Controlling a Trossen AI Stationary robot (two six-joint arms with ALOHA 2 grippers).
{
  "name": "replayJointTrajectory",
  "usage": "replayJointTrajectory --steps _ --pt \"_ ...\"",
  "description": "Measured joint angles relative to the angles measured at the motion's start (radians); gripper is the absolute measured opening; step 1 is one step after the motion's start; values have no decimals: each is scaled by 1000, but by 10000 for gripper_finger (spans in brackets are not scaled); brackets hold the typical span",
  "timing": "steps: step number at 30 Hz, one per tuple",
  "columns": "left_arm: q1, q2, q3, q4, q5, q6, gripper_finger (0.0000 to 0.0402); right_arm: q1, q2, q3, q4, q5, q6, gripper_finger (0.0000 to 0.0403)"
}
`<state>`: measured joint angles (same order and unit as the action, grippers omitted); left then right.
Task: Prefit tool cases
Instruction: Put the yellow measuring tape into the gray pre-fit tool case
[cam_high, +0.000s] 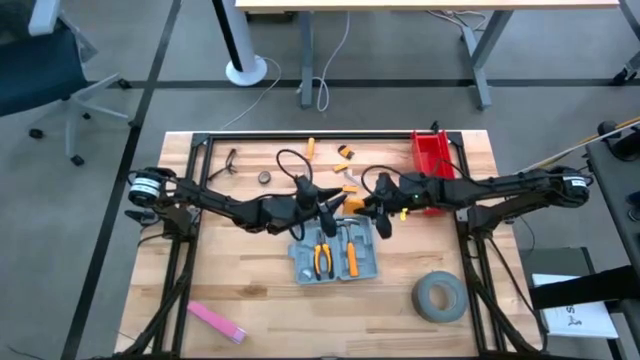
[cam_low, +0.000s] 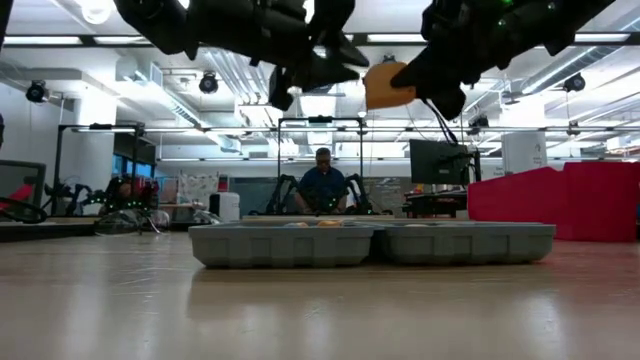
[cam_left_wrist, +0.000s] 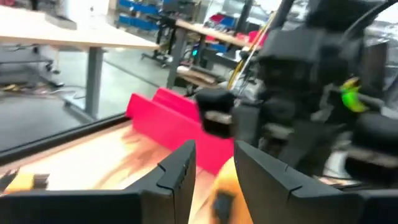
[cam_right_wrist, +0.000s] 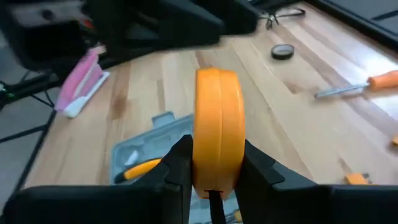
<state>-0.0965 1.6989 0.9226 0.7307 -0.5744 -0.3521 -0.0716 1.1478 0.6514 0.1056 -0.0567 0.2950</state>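
With its two dark fingers (cam_right_wrist: 177, 165) clamped narrow on a round orange disc-shaped tool (cam_right_wrist: 217, 134), the right gripper (cam_right_wrist: 214, 168) hangs in the air above the table, just over the far edge of the blue-grey rectangular plastic tool case (cam_high: 335, 252); low view shows the orange piece (cam_low: 388, 85) well clear of the case (cam_low: 370, 243). L gripper (cam_left_wrist: 214, 168) sits close opposite, fingers (cam_left_wrist: 177, 168) partly open w/ a clear gap, nothing gripped; orange thing seen blurred beyond the gap, contact can't tell. Both grippers nearly meet mid-table in high view: L (cam_high: 325, 205), R (cam_high: 375, 215).

Counts: 1 case, lying open and flat on the pale wooden table (cam_high: 250, 290), w/ 2 orange-handled tools visible inside, rest unclear. 1 red plastic bin (cam_high: 432, 160) at far right. 1 grey tape roll (cam_high: 438, 297) near right front. 1 pink flat bar (cam_high: 215, 320) near left front. 1 small dark round ring (cam_high: 264, 177) and several small orange bits (cam_high: 345, 152) at far side, exact no. unclear. 1 orange-handled screwdriver (cam_right_wrist: 367, 84) loose on wood. 1 person (cam_low: 322, 185) in the room behind.
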Motion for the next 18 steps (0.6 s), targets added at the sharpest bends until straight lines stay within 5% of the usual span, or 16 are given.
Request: replayJointTrajectory --steps 4,12,18 --pt "-12 0 45 -151 -44 -26 114 -1 0 0 -16 35 40 73" --pt "-35 16 284 -724 -91 -24 114 -21 0 0 -63 61 49 65" --pt "-53 66 415 -917 -150 -16 114 -58 0 0 -80 59 122 65"
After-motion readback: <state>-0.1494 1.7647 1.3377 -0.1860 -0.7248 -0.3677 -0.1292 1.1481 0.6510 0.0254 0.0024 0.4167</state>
